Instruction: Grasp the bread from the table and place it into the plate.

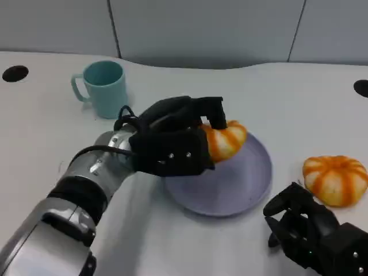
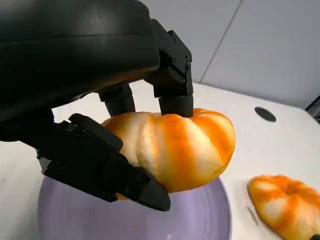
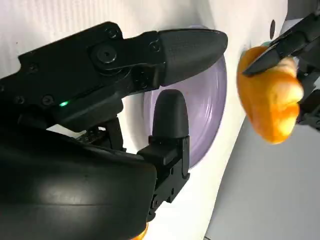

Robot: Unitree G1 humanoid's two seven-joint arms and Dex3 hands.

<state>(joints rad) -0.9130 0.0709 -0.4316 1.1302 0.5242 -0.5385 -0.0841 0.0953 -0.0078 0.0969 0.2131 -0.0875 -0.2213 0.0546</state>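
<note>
Nearest the camera, the right hand [image 1: 310, 233] sat low at the near right of the table [image 1: 46, 121], holding nothing — fingers looked loosely apart in the right wrist view. Just beyond it, a second bread roll [image 1: 335, 179] lay on the table, right of the plate and apart from it. In the middle, the left hand [image 1: 175, 141] was pinching the striped orange bread [image 1: 225, 140], fingers clamped on top and below, holding it over the lavender plate [image 1: 241, 184] — from the left wrist view it looked lifted clear of the surface. A teal mug [image 1: 104, 87] stood at the far left. So I'd say pickup and carry were done; lowering and letting go were left.
</note>
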